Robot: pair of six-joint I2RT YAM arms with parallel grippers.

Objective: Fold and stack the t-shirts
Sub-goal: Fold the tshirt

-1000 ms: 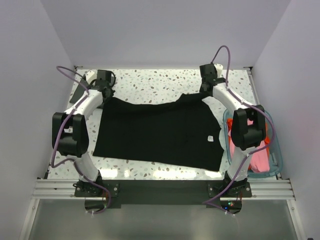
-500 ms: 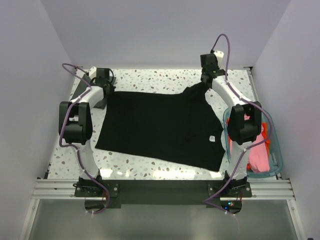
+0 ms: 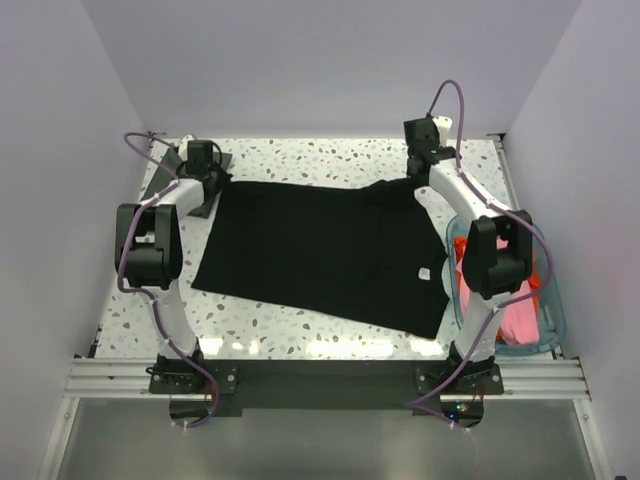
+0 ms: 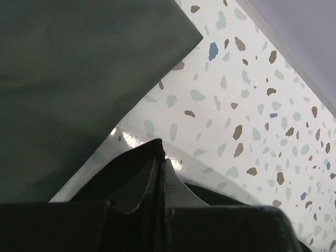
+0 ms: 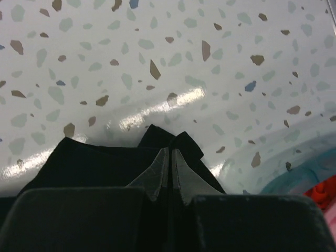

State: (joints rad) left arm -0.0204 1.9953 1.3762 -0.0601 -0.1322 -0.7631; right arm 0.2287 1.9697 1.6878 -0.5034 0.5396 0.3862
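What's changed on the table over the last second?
The left end effector and right end effector, both staying shut on the far corners of the black t-shirt, pulled them toward the far edge; the sagging far hem is now taut and the shirt slid slightly away. The bin holding a pink shirt stayed put.

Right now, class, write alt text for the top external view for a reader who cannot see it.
A black t-shirt lies spread on a speckled table, its two far corners pinched by the left gripper and the right gripper. A clear bin at the right edge holds pink and orange shirts.
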